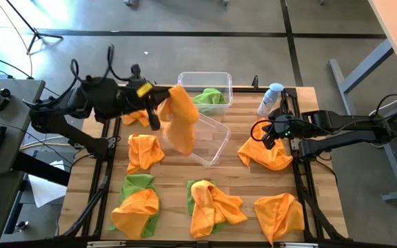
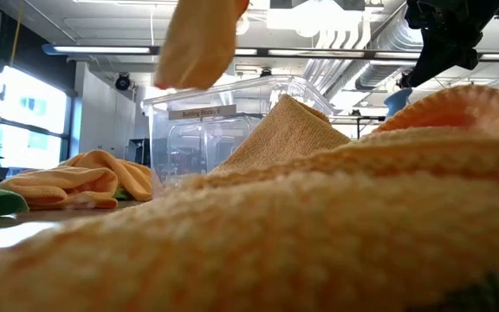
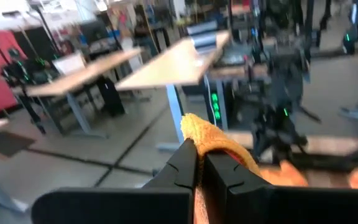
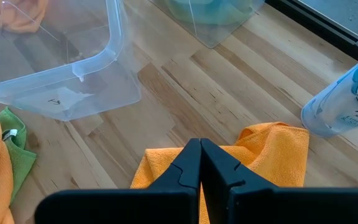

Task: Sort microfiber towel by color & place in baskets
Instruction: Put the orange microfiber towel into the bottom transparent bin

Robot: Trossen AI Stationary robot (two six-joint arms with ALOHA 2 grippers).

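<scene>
An orange microfiber towel (image 1: pixel 181 120) hangs from my left gripper (image 1: pixel 164 105), which is shut on it above the left end of the near clear basket (image 1: pixel 212 148); the low view shows it at top (image 2: pixel 199 43). The far basket (image 1: pixel 220 81) holds a green towel (image 1: pixel 209 96). My right gripper (image 1: pixel 269 133) is shut and hovers above another orange towel (image 1: pixel 264 155) at the table's right, touching nothing. More orange towels (image 1: pixel 143 151) and orange-on-green piles (image 1: pixel 136 207) lie on the table. My left gripper pinches the orange towel between its two fingers, and a bunched fold (image 3: pixel 204 132) sticks out past the fingertips (image 3: pixel 185 163). The fingers come nearly level from the table's left. The towel hangs slack below them, lifted clear over the near basket.
A pale spray bottle (image 1: pixel 271 98) stands at the far right, beside the far basket. Further towels lie along the near edge: two orange-on-green piles (image 1: pixel 212 203) and an orange one (image 1: pixel 278 213). One orange towel (image 1: pixel 135 118) lies under my left arm.
</scene>
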